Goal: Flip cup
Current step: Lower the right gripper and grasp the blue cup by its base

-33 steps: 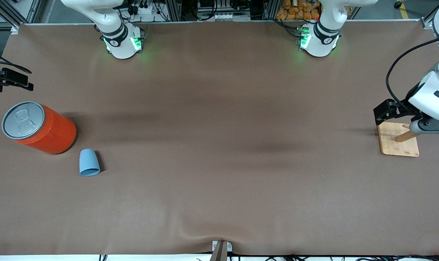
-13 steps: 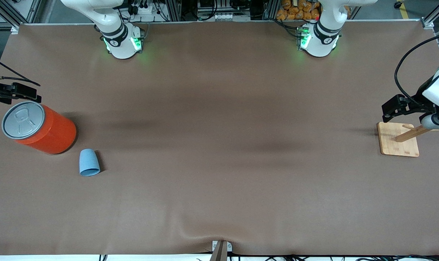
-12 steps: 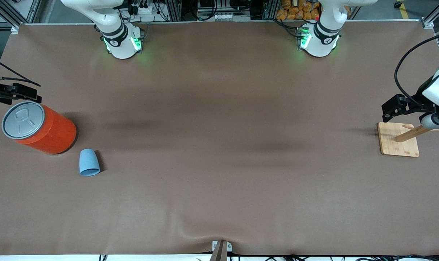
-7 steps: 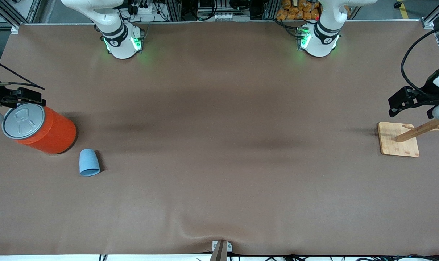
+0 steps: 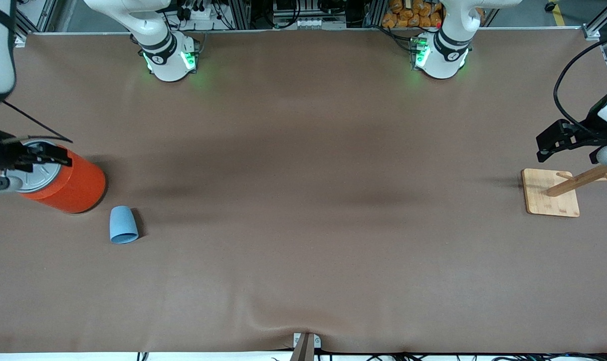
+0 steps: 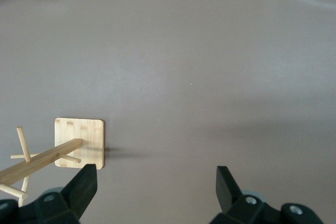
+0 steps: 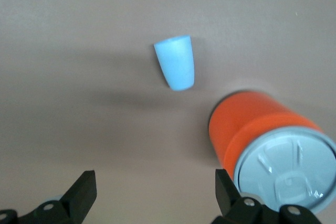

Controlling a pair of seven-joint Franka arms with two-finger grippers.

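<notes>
The light-blue cup (image 5: pixel 123 225) appears to lie on its side on the brown table, wide mouth toward the front camera, beside the orange can (image 5: pixel 70 185) and a little nearer the camera. In the right wrist view the cup (image 7: pixel 175 62) is apart from the can (image 7: pixel 262 140). My right gripper (image 5: pixel 12 168) hangs over the can's grey lid at the right arm's end of the table; it (image 7: pixel 156 195) is open and empty. My left gripper (image 5: pixel 604 150) hangs above the wooden stand; it (image 6: pixel 156 192) is open and empty.
A wooden peg stand on a square base (image 5: pixel 551 193) sits at the left arm's end of the table, also in the left wrist view (image 6: pixel 80 140). The brown table cover has a ripple at the front edge by a small clamp (image 5: pixel 306 343).
My right gripper has moved over the orange can's lid, toward the cup. My left gripper drew up and away from the wooden stand, then held still. The cup and can have not moved.
</notes>
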